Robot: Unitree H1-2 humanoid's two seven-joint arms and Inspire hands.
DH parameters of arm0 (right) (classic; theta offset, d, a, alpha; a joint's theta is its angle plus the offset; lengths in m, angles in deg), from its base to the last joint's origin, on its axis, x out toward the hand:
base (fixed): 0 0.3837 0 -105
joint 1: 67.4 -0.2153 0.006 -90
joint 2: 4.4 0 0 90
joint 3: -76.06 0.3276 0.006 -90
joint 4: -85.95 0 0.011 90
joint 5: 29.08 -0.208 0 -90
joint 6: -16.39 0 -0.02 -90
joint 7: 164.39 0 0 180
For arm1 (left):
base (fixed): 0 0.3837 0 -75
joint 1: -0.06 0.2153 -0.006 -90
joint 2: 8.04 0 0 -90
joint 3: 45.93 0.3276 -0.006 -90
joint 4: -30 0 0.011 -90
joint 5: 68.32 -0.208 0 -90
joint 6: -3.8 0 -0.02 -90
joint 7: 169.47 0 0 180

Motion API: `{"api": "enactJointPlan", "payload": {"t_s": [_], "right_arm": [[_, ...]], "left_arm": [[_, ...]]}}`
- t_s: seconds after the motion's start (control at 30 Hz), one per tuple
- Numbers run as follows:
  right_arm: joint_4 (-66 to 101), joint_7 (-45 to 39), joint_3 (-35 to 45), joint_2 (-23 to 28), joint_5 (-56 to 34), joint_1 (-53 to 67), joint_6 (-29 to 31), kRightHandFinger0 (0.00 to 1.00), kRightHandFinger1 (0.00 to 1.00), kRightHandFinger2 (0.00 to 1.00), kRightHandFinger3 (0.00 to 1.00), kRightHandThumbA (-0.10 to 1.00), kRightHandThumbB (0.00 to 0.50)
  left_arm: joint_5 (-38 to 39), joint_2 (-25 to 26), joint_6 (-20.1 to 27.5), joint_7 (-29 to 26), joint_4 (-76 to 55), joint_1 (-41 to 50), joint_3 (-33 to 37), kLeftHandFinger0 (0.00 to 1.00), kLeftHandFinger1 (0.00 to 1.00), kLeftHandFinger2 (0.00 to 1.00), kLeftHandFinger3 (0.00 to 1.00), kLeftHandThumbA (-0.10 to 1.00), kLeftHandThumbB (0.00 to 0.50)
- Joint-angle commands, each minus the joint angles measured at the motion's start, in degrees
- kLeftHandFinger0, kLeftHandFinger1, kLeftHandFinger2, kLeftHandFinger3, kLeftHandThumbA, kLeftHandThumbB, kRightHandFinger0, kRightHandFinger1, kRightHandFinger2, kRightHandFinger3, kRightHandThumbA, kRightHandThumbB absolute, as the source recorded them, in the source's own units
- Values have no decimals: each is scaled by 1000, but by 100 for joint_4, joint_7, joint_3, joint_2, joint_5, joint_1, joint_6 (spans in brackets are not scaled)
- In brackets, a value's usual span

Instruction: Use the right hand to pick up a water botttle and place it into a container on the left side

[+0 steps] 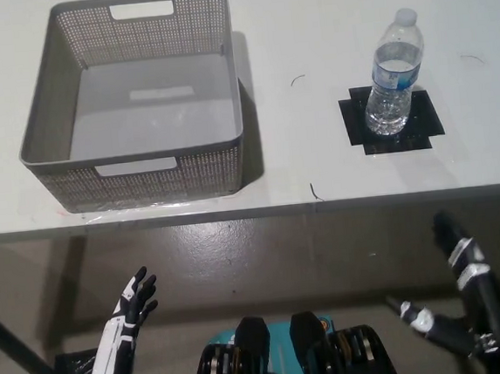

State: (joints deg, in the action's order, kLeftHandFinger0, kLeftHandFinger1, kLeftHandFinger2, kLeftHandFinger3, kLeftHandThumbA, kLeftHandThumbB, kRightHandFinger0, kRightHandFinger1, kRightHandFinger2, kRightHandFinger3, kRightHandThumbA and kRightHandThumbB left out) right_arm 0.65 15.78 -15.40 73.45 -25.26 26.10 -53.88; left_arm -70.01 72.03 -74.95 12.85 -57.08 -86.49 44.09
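Note:
A clear water bottle [393, 74] with a white cap and blue label stands upright on a black tape patch [393, 118] at the right of the white table. A grey mesh basket [62, 146] with nothing inside sits at the table's left. My black right hand [461, 252] hangs below the table's front edge at the lower right, fingers apart and holding nothing, well short of the bottle. My white left hand [133, 302] rests low at the lower left, open, below the basket.
The white table [319, 172] ends in a front edge running across the middle of the picture; below it is bare grey floor. A dark table leg [15, 352] slants at the lower left.

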Motion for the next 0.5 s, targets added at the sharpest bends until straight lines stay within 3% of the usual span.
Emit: {"api": "enactJointPlan", "payload": {"t_s": [0.0, 0.2, 0.47], "right_arm": [[458, 108, 228, 117, 73, -454, -120, 1000, 1000, 1000, 1000, 1000, 334], [263, 270, 585, 240, 148, -1182, -511, 1000, 1000, 1000, 1000, 1000, 367], [-44, 133, 786, 438, 0, -2043, -1627, 1000, 1000, 1000, 1000, 1000, 398]], "left_arm": [[7, 83, 220, 68, -202, -44, 16, 1000, 1000, 1000, 1000, 1000, 102], [-28, 99, 212, 86, -185, -47, 22, 1000, 1000, 1000, 1000, 1000, 82], [-8, 79, 226, 156, -172, 2, 62, 1000, 1000, 1000, 1000, 1000, 101]]}}
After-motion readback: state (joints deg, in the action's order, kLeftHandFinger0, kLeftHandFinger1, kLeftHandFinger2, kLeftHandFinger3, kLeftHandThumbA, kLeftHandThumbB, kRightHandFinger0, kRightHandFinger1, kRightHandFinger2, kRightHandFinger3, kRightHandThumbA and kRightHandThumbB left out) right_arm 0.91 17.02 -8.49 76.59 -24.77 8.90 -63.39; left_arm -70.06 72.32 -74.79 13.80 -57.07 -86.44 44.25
